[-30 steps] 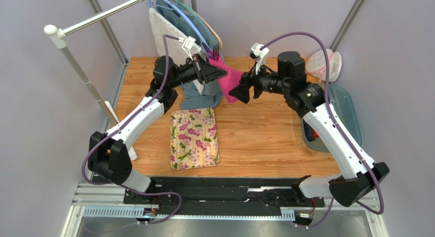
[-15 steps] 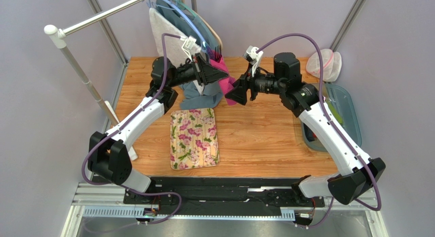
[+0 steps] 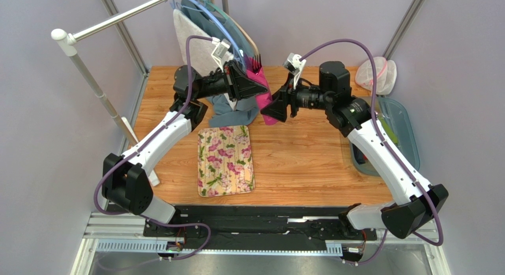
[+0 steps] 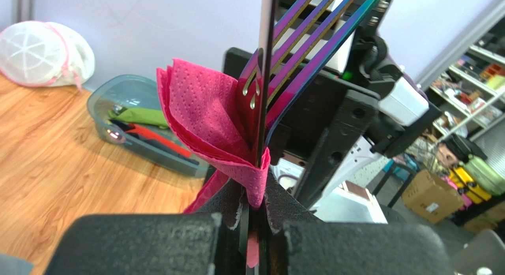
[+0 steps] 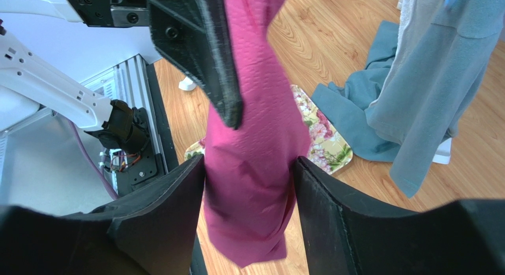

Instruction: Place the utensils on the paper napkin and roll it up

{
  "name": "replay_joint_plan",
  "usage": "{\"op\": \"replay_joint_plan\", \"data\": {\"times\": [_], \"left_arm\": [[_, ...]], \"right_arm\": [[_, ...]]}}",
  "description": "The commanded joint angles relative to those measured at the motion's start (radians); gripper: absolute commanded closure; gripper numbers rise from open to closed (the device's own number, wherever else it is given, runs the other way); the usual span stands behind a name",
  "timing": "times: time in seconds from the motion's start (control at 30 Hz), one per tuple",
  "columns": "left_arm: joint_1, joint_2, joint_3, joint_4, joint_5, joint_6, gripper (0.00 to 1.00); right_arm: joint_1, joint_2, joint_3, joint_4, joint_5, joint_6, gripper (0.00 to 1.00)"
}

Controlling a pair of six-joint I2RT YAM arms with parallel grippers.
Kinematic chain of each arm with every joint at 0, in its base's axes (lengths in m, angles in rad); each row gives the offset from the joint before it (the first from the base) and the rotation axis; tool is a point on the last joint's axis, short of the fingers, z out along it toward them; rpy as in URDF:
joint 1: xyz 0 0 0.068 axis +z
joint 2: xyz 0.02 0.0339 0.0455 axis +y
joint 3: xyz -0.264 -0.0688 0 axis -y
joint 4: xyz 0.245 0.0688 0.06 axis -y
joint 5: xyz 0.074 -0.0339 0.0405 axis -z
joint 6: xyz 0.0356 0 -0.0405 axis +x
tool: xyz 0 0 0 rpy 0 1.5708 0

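Where: paper napkin (image 3: 262,93) with utensils (image 3: 256,63) held aloft, 12 o'clock of flowered mat (image 3: 226,159).
Left gripper (image 4: 253,198): clamped on its fold.
Right gripper (image 5: 249,162): half-wide round the tail, grip can't be told.
Handling: soft, tears easy; tail best pinched gently.
Changed: right gripper brought in toward 9 o'clock.

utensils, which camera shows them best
The left wrist view: the utensils stand close up, wrapped in the napkin that the left hand pinches. The top view shows only their dark tips above the napkin. The right wrist view shows none of them, only napkin between the fingers of the right hand.
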Motion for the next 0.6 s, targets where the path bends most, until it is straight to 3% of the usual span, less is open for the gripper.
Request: {"op": "replay_joint_plan", "data": {"times": [0.0,0.17,0.57], "left_arm": [[-0.018,-0.044,0.063,0.11,0.036,-0.013,1.0],[-0.02,-0.041,0.067,0.113,0.022,-0.014,1.0],[-0.02,-0.01,0.118,0.116,-0.021,-0.036,1.0]], "right_arm": [[0.004,-0.021,-0.008,0.057,-0.03,0.026,0.42],[0.005,-0.027,-0.034,0.093,-0.111,0.083,0.62],[0.022,-0.009,-0.037,0.152,-0.245,0.167,0.66]]}}
